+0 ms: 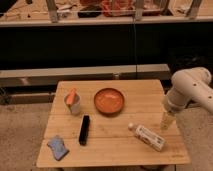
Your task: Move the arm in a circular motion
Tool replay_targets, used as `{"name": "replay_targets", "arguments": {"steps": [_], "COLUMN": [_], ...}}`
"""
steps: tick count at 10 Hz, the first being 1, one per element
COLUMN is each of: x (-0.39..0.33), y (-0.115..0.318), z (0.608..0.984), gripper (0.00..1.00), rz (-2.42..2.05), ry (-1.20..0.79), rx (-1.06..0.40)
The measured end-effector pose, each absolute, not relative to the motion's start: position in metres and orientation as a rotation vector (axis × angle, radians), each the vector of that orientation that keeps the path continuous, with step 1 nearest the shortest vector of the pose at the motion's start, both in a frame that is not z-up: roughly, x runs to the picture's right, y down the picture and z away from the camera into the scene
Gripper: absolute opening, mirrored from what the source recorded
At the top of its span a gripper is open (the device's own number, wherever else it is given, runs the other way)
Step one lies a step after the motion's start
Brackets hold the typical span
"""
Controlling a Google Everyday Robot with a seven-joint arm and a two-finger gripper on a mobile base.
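The arm (192, 89) is thick, cream-white and tubular, and it enters from the right edge of the camera view. Its rounded joint bends downward over the right side of the wooden table (112, 150). The gripper (166, 121) is the slim pale yellowish tip, pointing down well above the table's right part, close to the white bottle (148, 136).
On the table stand an orange bowl (109, 100), a cup (73, 103) holding an orange item, a black rectangular object (84, 130) and a blue sponge (58, 147). A dark shelf unit with a metal rail (85, 72) runs behind the table.
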State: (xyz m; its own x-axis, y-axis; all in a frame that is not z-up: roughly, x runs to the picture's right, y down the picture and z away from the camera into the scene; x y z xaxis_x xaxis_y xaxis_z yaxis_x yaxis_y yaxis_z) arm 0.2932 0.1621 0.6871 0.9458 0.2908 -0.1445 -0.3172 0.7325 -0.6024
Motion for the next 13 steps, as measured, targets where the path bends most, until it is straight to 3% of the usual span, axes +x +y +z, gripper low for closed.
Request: {"name": "replay_targets", "arguments": {"steps": [3,6,9,13], "x": [0.271,0.21,0.135,0.034], "y": [0.21,0.224,0.209,0.157], "z": [0.627,0.595,0.592,0.619], "gripper": [0.8,0.8,0.8,0.8], "rz": [0.295,0.186,0.062,-0.098], "ry": [0.037,-0.017,-0.095,-0.158], "rx": [-0.607,-0.566,-0.551,-0.548]}}
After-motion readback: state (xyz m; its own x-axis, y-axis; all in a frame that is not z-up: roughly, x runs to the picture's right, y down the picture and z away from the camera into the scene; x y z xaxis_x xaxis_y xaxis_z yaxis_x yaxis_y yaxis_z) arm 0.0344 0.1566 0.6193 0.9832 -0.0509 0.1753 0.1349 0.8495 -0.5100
